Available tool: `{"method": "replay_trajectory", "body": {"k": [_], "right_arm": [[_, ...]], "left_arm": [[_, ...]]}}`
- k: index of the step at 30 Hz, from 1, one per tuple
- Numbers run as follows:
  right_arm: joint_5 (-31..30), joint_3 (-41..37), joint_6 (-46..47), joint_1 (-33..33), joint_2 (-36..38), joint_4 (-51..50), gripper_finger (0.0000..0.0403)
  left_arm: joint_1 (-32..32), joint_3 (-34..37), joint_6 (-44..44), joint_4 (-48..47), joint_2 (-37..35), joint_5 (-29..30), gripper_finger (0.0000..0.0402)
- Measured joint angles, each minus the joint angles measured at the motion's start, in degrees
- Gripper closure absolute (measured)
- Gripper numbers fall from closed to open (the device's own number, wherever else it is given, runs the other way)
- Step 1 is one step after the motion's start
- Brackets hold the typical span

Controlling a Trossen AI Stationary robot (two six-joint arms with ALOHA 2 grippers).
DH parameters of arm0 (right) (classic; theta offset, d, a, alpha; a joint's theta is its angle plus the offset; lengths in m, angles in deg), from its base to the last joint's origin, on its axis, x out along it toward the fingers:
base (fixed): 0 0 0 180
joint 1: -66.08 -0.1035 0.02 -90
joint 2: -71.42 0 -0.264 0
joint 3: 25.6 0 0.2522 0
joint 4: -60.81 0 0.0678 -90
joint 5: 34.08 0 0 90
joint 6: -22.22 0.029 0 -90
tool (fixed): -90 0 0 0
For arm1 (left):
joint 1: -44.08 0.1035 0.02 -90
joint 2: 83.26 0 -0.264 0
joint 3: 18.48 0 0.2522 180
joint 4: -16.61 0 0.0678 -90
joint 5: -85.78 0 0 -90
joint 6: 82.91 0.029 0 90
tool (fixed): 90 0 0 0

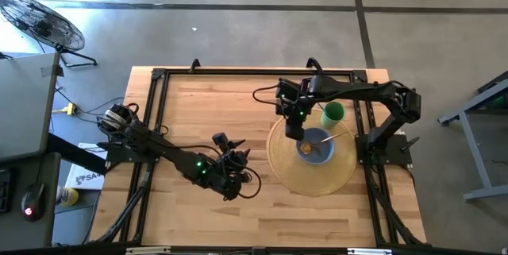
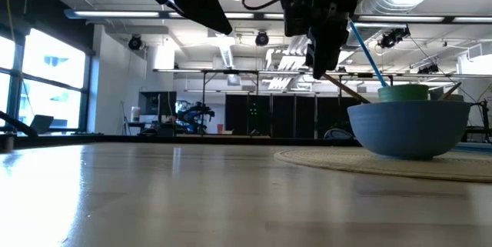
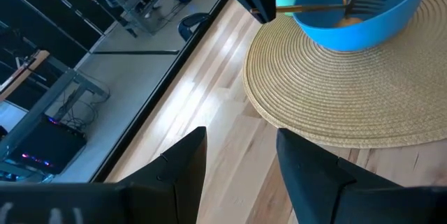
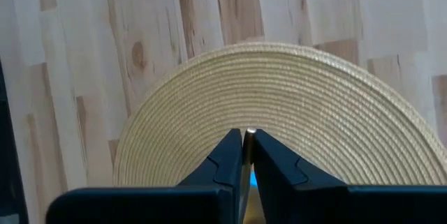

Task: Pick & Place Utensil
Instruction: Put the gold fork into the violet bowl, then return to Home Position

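Observation:
A blue bowl (image 1: pixel 308 152) stands on a round woven mat (image 1: pixel 302 177) at the table's right. A gold fork (image 3: pixel 349 4) has its tines over the bowl, its handle in my right gripper. A green cup (image 1: pixel 333 113) stands behind the bowl. My right gripper (image 1: pixel 294 132) hangs above the mat's far left part, beside the bowl, shut on the fork. In the low view a thin blue rod (image 2: pixel 367 56) slants from the gripper toward the cup. My left gripper (image 1: pixel 232 160) is open and empty over bare wood, left of the mat. My right gripper pinches the fork between its two fingers, which point down from above. A gold end (image 4: pixel 249 133) shows at the fingertips and a bit of the blue bowl beyond in the gap. The utensil is clear of the mat. The fingers hide the rest.
A black metal frame (image 1: pixel 159 88) runs along the table's far, left and right sides. Bare wood (image 1: pixel 206 112) lies at the table's left, middle and near parts. The mat's edge (image 3: pixel 279 123) lies just ahead of my left gripper.

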Motion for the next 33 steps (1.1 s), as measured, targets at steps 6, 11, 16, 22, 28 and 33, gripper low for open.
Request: {"method": "replay_trajectory", "body": {"k": [6, 11, 16, 22, 28, 33], "right_arm": [[0.0, 0.0, -0.7, -0.1, 0.0, 2.2, 0.0359], [0.0, 0.0, -1.3, -0.1, 0.0, 2.6, 0.0338], [0.0, 0.0, -1.4, -0.1, 0.0, 2.6, 0.0328], [-2.8, 0.0, -1.4, -0.2, 1.5, 2.6, 0.0323], [-6.8, -0.5, -3.0, -2.9, 8.7, 2.4, 0.0331], [-6.9, -10.6, -3.4, -7.9, 18.9, 12.7, 0.0356]], "left_arm": [[0.0, 0.0, 0.0, 0.0, 0.0, 0.0, 0.0232], [0.0, 0.0, 0.0, -0.3, 0.0, 0.0, 0.0232], [0.0, 0.0, 0.0, -0.3, 0.0, 0.0, 0.0232], [0.0, 0.0, -0.8, -1.2, 0.0, 0.0, 0.0232], [0.0, 0.0, -2.1, -3.0, 0.0, -3.4, 0.0232], [0.0, 0.0, -1.7, -2.5, 0.0, -4.9, 0.0232]]}}
